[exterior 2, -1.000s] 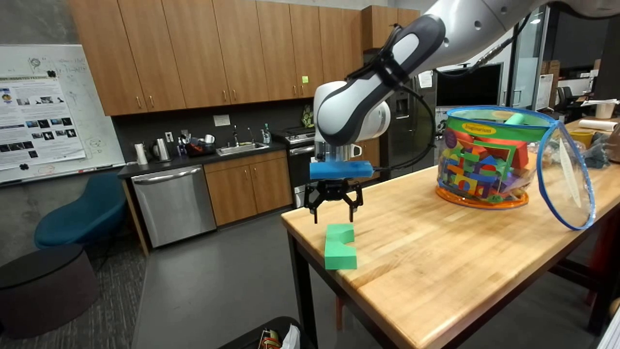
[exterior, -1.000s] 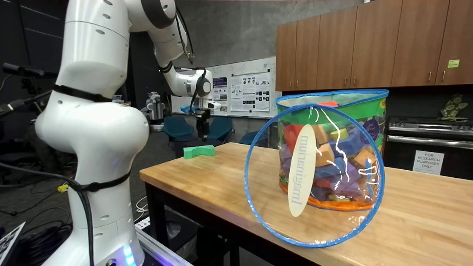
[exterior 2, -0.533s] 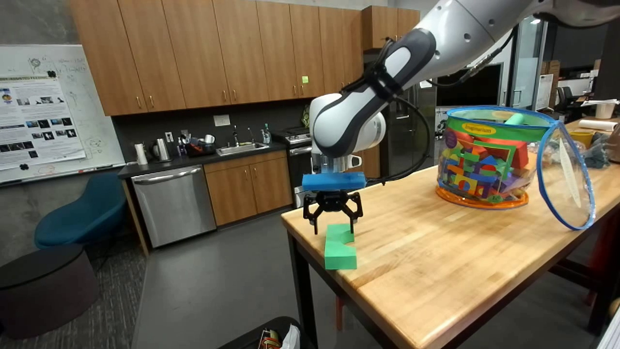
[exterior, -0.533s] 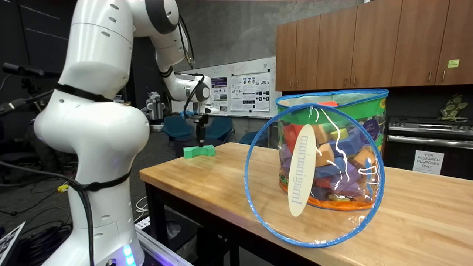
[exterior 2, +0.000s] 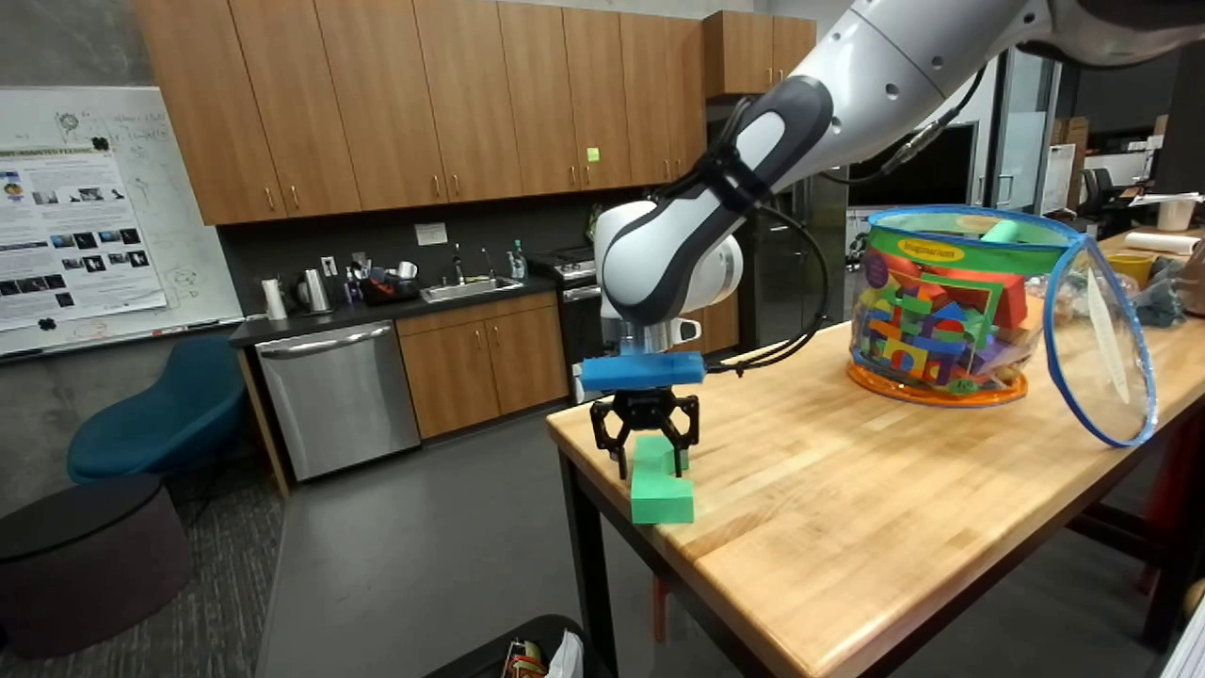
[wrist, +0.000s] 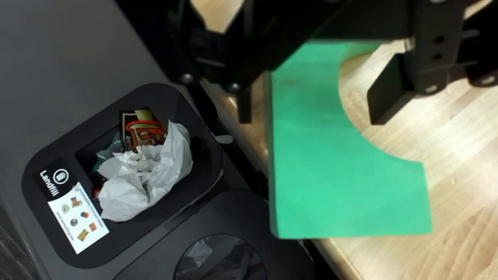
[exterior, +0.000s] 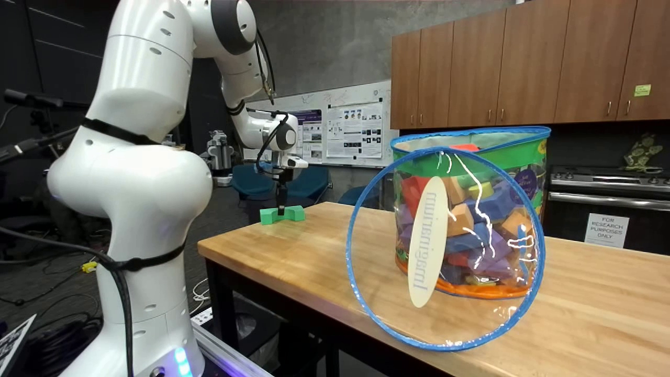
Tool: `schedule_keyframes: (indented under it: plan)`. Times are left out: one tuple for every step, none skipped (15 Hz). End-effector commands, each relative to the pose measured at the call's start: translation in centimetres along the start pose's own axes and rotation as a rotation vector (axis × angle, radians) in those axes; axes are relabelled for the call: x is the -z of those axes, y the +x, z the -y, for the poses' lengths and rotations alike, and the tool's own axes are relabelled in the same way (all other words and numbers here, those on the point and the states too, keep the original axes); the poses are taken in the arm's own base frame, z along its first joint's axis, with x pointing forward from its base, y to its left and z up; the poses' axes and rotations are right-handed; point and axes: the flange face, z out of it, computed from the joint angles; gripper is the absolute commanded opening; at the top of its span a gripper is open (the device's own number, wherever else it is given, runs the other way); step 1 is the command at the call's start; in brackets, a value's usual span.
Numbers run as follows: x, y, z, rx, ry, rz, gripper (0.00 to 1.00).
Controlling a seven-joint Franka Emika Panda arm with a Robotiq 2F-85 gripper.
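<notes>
A green block (exterior 2: 659, 502) with a curved notch lies on the wooden table close to its edge. It shows in both exterior views (exterior: 268, 216) and large in the wrist view (wrist: 330, 194). My gripper (exterior 2: 650, 473) is open and points down over the block's middle. In the wrist view (wrist: 312, 116) one finger (wrist: 244, 107) is beyond the block's straight side, with a gap. The other finger (wrist: 387, 93) stands over the notch, apart from the curved face. The jaws hold nothing. The part of the block under the gripper body is hidden.
A clear round bag (exterior 2: 941, 252) of colored blocks stands farther along the wooden table (exterior 2: 800, 527), its round lid (exterior: 352, 246) hanging open at the side. Below the table edge are a landfill bin (wrist: 163, 97) and another dark bin (wrist: 229, 212).
My gripper has come down, from above the block to around its middle, shifting slightly along it. The fingers stay open. The block, bag and lid have not moved.
</notes>
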Motion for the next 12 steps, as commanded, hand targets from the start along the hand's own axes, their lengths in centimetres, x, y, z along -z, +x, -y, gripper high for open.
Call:
schedule_keyframes:
  plan:
    - [0.7,-0.3,0.3,-0.017,0.0,0.0,0.45]
    - [0.8,-0.4,0.3,-0.017,0.0,-0.004,0.38]
    - [1.2,-0.4,0.2,-0.014,0.001,-0.009,0.29]
    - [1.6,-0.4,0.0,-0.008,0.003,-0.013,0.22]
    - [2.0,-0.4,-0.1,-0.005,0.002,-0.02,0.15]
    - [2.6,-0.3,-0.5,-0.001,0.007,-0.029,0.15]
    - [3.2,-0.2,-0.7,0.003,0.012,-0.037,0.15]
    - [3.8,0.0,-1.2,0.013,0.021,-0.046,0.15]
    - [4.5,0.2,-1.7,0.021,0.027,-0.055,0.15]
    - [5.2,0.4,-2.0,0.034,0.037,-0.062,0.15]
    - [6.0,0.6,-2.6,0.056,0.047,-0.072,0.15]
    - [6.7,0.8,-3.2,0.081,0.059,-0.081,0.15]
